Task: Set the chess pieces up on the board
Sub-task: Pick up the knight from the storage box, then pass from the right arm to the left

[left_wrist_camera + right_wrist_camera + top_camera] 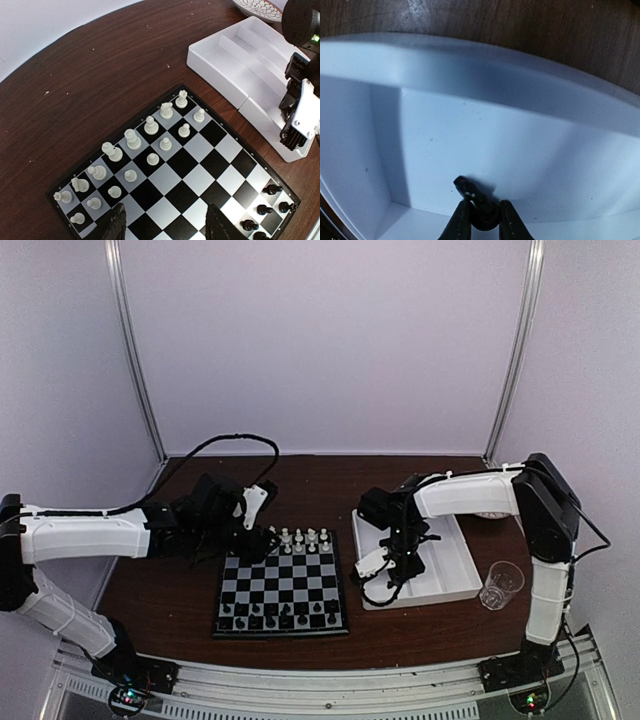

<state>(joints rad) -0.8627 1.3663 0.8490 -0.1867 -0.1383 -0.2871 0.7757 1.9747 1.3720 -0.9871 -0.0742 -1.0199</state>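
Observation:
The board (283,585) lies in front of the arms, with white chess pieces (303,539) in its two far rows and black chess pieces (280,618) along the near rows. My left gripper (258,538) hovers over the board's far left corner. In the left wrist view it (166,212) stands open above bare squares of the board (197,172), with white pieces (150,127) ahead and black ones (265,207) at the right. My right gripper (392,575) reaches down into the white tray (455,560). Its fingers (481,215) are shut on a small black chess piece (476,197), which leans over the tray floor (495,130).
A clear drinking glass (500,585) stands right of the tray. A patterned plate (255,7) sits beyond the tray (225,65). The right arm's gripper (300,117) shows at the tray's near end in the left wrist view. Dark wood table all round.

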